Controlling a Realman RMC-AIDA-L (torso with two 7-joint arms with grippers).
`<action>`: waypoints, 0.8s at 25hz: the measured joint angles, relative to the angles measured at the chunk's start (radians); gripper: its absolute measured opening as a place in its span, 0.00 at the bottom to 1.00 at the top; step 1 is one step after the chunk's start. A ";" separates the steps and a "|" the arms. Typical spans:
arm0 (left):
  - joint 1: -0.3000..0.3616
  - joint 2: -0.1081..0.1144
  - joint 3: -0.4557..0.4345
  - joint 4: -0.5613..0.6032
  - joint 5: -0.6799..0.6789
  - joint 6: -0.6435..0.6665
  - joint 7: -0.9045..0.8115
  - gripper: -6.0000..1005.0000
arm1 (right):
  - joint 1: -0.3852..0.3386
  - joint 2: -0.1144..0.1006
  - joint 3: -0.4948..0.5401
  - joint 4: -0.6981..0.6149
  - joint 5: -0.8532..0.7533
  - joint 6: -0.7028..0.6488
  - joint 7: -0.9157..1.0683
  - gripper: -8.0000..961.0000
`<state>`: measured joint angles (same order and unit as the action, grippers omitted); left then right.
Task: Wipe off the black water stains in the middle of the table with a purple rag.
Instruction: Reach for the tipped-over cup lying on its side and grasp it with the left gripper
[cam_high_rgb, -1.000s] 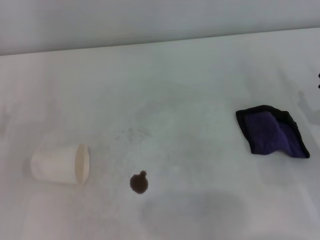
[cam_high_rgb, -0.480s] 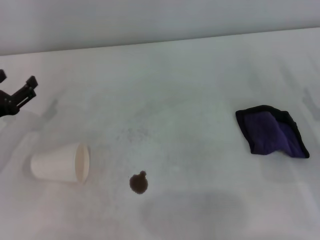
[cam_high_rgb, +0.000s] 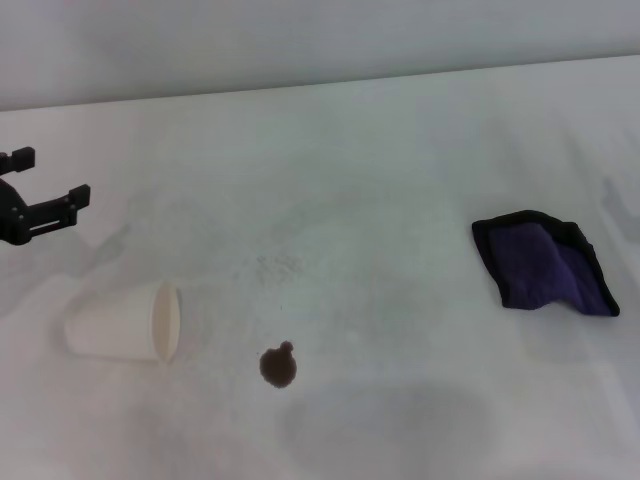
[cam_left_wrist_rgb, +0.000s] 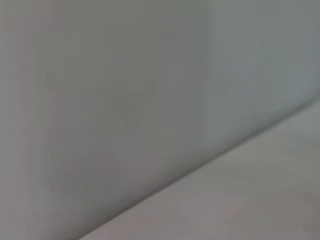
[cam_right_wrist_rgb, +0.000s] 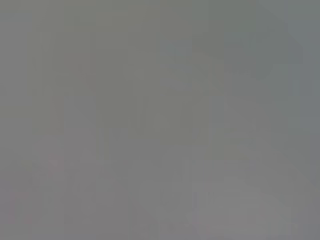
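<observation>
The small dark brown-black stain (cam_high_rgb: 278, 367) lies on the white table (cam_high_rgb: 360, 200), near the front middle. The purple rag (cam_high_rgb: 545, 263) with a black border lies crumpled at the right, well apart from the stain. My left gripper (cam_high_rgb: 50, 175) is open and empty at the far left edge, above and behind a tipped paper cup. My right gripper is out of view. The wrist views show only plain grey surface.
A white paper cup (cam_high_rgb: 125, 324) lies on its side at the left, its mouth facing the stain. The table's back edge meets a grey wall (cam_high_rgb: 300, 40).
My left gripper has come into view from the left edge and moved a little right and down toward the cup. The dark tip at the right edge has gone from view.
</observation>
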<state>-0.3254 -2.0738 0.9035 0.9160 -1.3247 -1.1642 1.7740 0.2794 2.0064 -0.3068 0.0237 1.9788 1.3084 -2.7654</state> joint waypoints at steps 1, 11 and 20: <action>0.000 0.000 0.000 0.036 0.036 -0.012 -0.020 0.87 | 0.002 0.000 0.000 0.000 0.000 -0.004 0.000 0.91; -0.005 0.007 0.025 0.249 0.263 -0.196 -0.045 0.87 | 0.004 0.001 0.020 -0.013 0.000 -0.086 -0.003 0.91; -0.013 0.050 0.101 0.284 0.288 -0.256 -0.057 0.87 | 0.001 0.002 0.039 0.013 -0.001 -0.085 -0.003 0.91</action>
<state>-0.3382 -2.0236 1.0044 1.1998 -1.0367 -1.4199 1.7173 0.2804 2.0081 -0.2677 0.0368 1.9780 1.2231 -2.7689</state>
